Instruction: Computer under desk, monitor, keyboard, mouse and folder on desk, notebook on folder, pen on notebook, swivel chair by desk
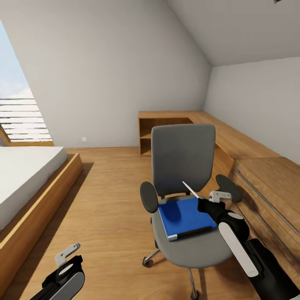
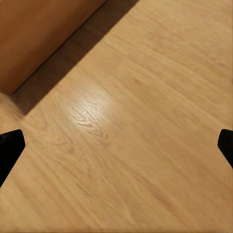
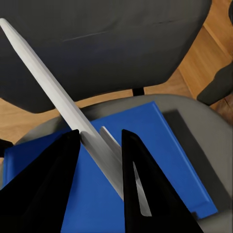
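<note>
Fingers (image 3: 46,182) pinching one pen (image 3: 58,99), one folder (image 1: 185,217) below

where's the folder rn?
In the head view the folder lies flat on the swivel chair seat, right of centre, directly under the right gripper, which pinches a thin white object above it.

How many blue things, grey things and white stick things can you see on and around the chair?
Blue: 1, the folder lying on the seat.
Grey: 1, the swivel chair.
White: 1, a thin stick-like thing held between the right gripper jaws, above the folder.
Total: 3
</note>
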